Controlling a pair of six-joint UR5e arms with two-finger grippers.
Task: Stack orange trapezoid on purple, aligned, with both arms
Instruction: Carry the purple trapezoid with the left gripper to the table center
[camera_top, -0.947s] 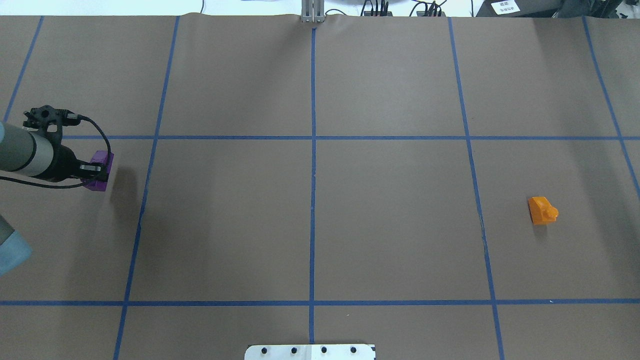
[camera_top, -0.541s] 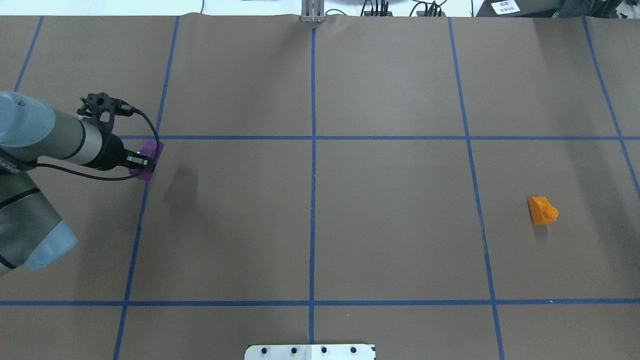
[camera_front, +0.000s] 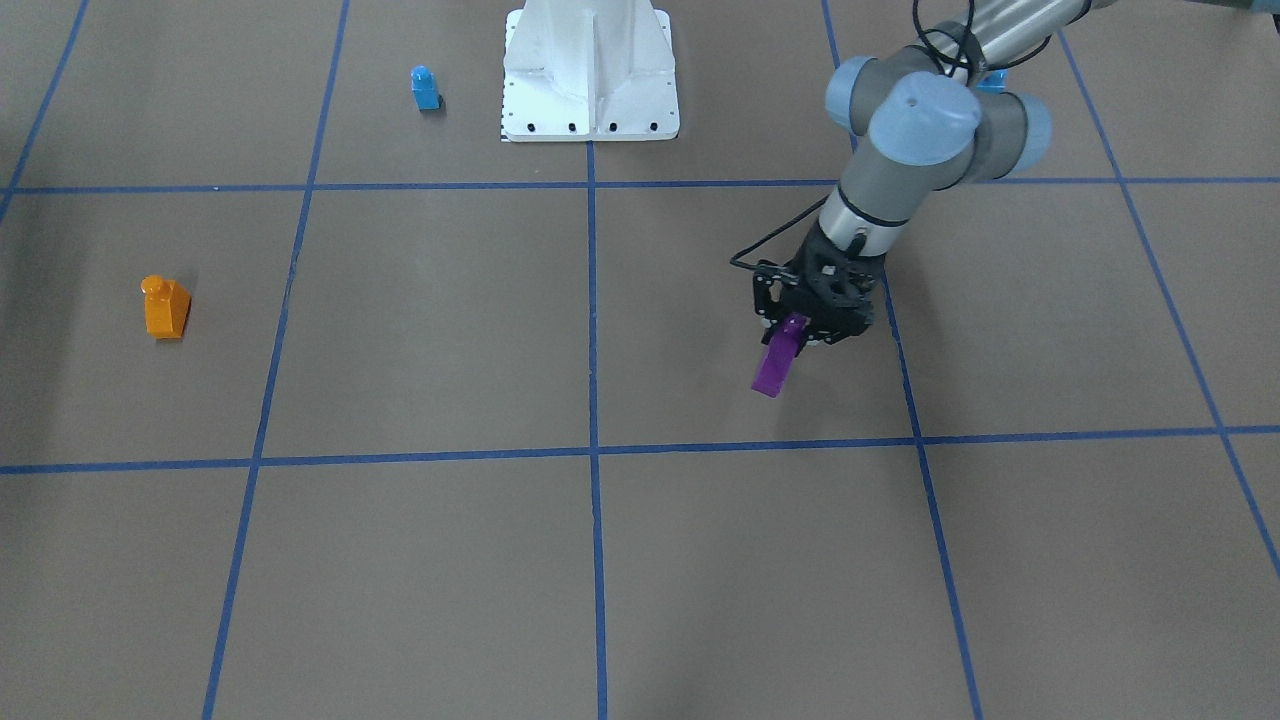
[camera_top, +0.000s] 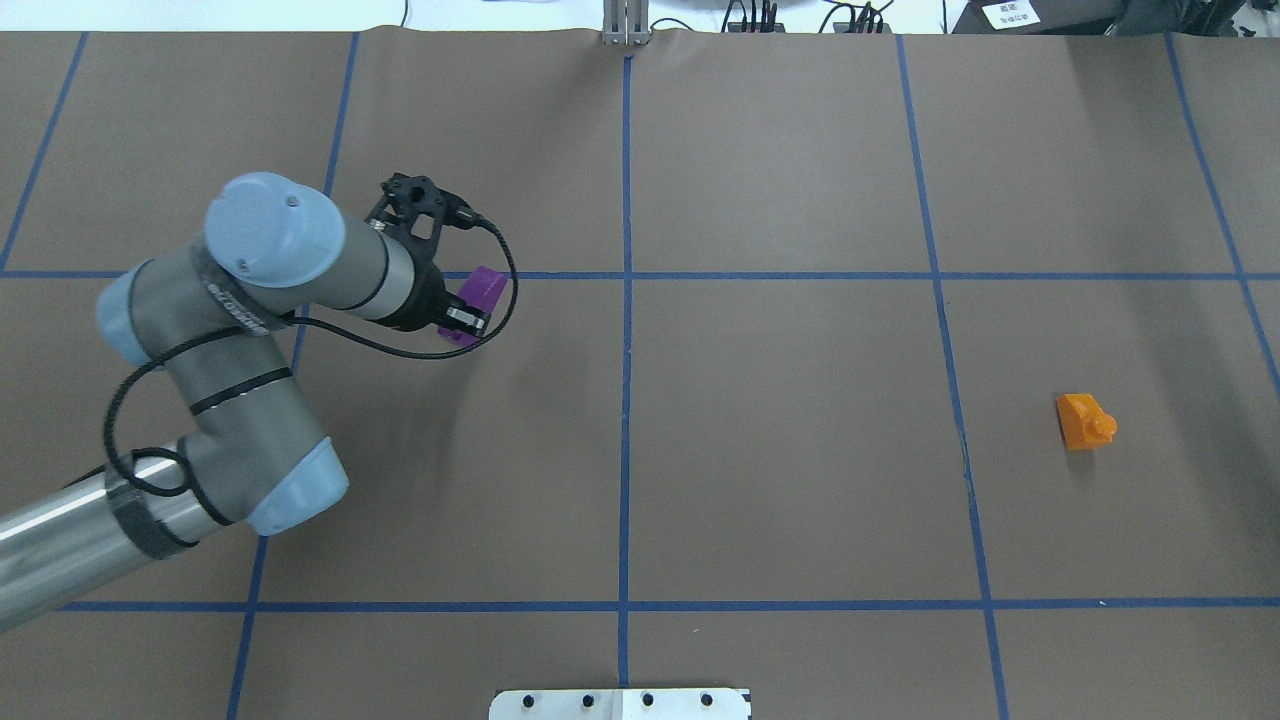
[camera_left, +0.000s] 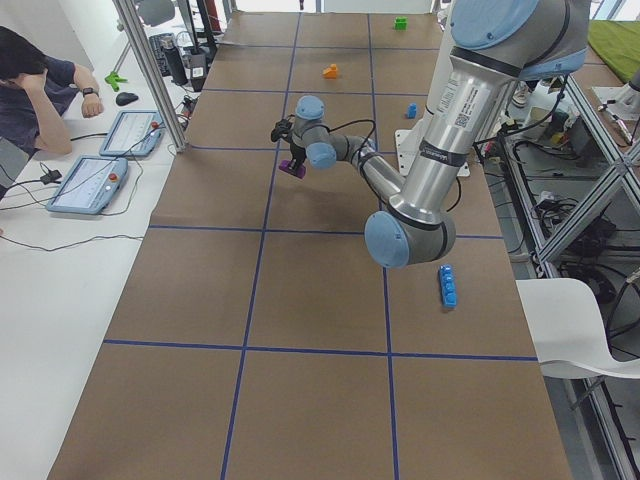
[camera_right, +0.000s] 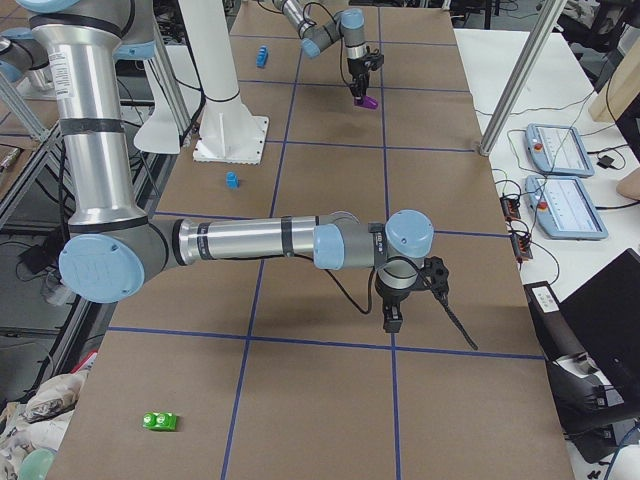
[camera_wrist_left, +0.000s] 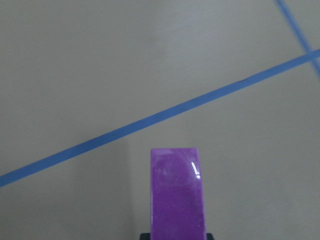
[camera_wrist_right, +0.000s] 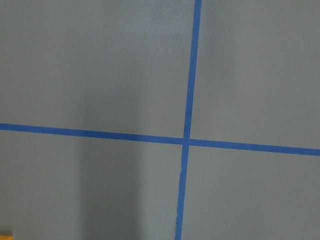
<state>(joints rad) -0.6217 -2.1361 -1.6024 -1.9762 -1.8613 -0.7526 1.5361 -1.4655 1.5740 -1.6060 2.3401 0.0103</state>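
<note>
Purple (camera_front: 775, 365) hung lengthwise below the closed left jaws, off the desk (camera_top: 780, 480). Orange (camera_top: 1085, 421) lay well apart to their right, far nearer the right jaws, whose opening could not be told.

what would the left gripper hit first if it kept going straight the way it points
The left gripper points down at the table, near a blue tape line. The purple it holds sticks out ahead, so that would probably touch down first.
</note>
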